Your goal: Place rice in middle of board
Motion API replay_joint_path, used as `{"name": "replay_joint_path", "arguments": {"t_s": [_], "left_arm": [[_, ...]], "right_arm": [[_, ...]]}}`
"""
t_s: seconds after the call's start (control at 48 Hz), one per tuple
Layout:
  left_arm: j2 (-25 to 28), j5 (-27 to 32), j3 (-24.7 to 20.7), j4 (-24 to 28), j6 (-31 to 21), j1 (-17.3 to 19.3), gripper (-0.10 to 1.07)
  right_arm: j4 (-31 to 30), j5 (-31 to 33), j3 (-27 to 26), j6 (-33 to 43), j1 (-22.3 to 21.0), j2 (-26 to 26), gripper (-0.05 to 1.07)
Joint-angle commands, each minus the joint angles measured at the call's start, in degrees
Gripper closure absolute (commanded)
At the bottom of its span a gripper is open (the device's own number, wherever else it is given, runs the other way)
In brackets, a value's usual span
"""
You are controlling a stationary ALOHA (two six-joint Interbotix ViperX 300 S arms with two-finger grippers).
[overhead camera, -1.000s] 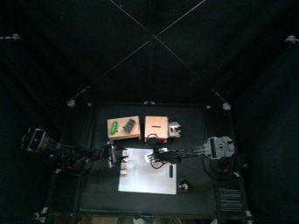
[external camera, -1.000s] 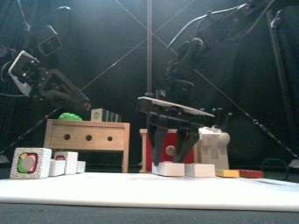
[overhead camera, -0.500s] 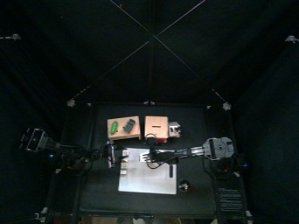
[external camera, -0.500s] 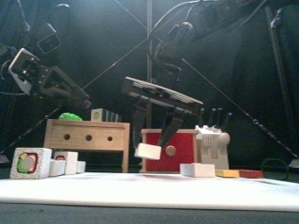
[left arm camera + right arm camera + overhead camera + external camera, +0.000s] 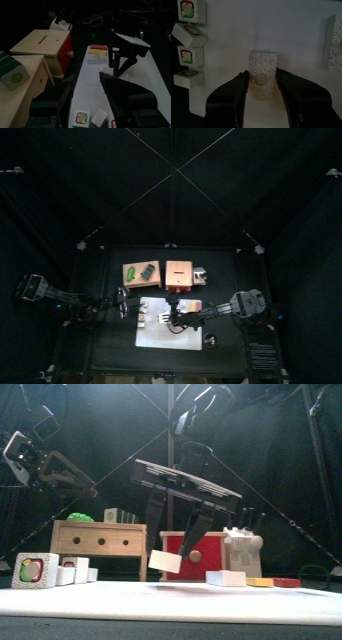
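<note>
The rice (image 5: 261, 66) is a speckled white block, with my right gripper (image 5: 261, 84) shut on it, one jaw on each long side. In the front view the rice (image 5: 166, 561) hangs tilted a little above the white board (image 5: 160, 602). From above, the right gripper (image 5: 171, 314) is over the board (image 5: 174, 333) about midway front to back, left of centre. My left gripper (image 5: 87, 86) is open and holds nothing. It hovers at the board's left end (image 5: 130, 306), apart from the rice.
Two orange-brown boxes (image 5: 139, 273) (image 5: 182, 274) stand behind the board. Several small picture cubes (image 5: 187, 33) line the board's left edge. A red-and-yellow block (image 5: 99, 55) and a white block (image 5: 225, 578) lie on the board's right part. A pale knife block (image 5: 242, 549) stands behind.
The right gripper has lifted the rice off the board's right part and carried it left, toward the middle. The left arm has drawn back a little to the left.
</note>
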Motion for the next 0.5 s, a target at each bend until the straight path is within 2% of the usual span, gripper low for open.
{"name": "replay_joint_path", "arguments": {"t_s": [0.0,0.167,0.479], "left_arm": [[-0.09,0.0,-0.62,0.18,0.09,0.26,0.16],[-0.18,1.76,-0.79,0.18,0.09,0.35,0.16],[-0.18,3.96,-0.97,0.18,0.0,0.62,0.16]], "right_arm": [[-0.18,0.09,-1.67,0.18,-0.18,-1.41,0.35],[-0.26,0.18,-2.81,0.18,-0.18,-0.7,0.35],[-0.09,1.67,-1.58,-0.26,-0.35,-1.05,0.35]]}}
